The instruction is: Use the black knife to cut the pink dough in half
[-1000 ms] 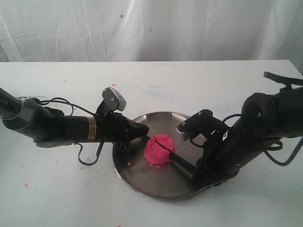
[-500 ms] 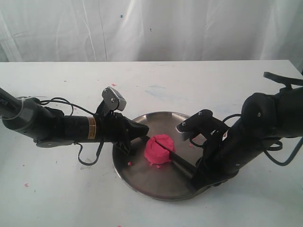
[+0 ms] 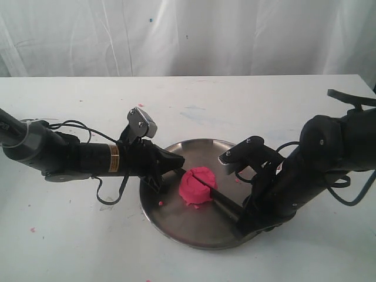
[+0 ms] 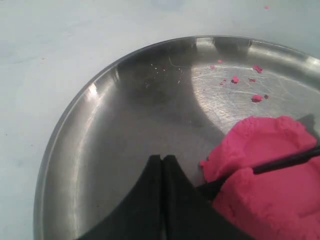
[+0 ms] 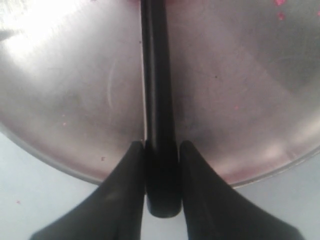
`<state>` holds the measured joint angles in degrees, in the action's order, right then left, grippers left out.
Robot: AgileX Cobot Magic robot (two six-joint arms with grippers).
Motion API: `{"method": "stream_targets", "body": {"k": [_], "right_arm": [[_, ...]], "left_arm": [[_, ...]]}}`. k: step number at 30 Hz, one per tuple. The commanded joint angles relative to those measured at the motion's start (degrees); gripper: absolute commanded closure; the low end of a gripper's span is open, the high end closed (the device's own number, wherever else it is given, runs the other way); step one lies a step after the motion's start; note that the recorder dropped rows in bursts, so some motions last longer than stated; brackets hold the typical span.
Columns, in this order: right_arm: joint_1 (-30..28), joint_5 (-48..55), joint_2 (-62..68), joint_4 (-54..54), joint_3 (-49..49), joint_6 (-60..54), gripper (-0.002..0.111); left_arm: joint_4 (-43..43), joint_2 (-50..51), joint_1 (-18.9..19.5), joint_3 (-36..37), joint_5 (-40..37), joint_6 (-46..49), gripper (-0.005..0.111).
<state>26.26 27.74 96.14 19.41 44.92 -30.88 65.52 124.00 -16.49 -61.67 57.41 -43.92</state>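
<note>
Looks like a robot test lab: plain white bench [image 3: 88, 252] flecked with pink crumbs [image 3: 33, 230], white cloth backdrop [image 3: 223, 35], left arm [image 3: 70, 157] and right arm [image 3: 320, 155] reaching in.

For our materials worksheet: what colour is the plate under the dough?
The plate is shiny silver metal, clearest in the left wrist view.

Left end effector [image 4: 162, 158] pinched closed; right end effector [image 5: 161, 145] clamped tight.

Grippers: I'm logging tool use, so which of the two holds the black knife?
The right gripper: its jaws clamp the black knife by the handle. The left gripper is shut on nothing, beside the pink dough.
</note>
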Motion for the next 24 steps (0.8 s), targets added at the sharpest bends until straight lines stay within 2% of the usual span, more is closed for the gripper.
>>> {"method": "stream_targets", "body": {"k": [1, 13, 16, 21, 24], "right_arm": [[-0.05, -2.17, 1.42, 1.49, -0.32, 0.66, 0.108], [-0.05, -2.17, 1.42, 1.38, -0.32, 0.66, 0.108], [-0.05, -1.96, 1.42, 1.38, -0.32, 0.66, 0.108], [-0.05, -1.96, 1.42, 1.38, -0.32, 0.66, 0.108], [-0.05, -1.96, 1.42, 1.38, -0.32, 0.66, 0.108]], "left_arm": [[4.73, 0.77, -0.27, 0.89, -4.52, 0.21, 0.107], [2.65, 0.34, -0.04, 0.89, -3.85, 2.37, 0.107], [-0.15, -1.38, 0.8, 0.89, -0.21, 2.37, 0.107], [-2.44, -7.13, 4.03, 0.89, 12.38, 2.37, 0.107], [-1.29, -12.04, 6.27, 0.89, 12.55, 2.25, 0.107]]}}
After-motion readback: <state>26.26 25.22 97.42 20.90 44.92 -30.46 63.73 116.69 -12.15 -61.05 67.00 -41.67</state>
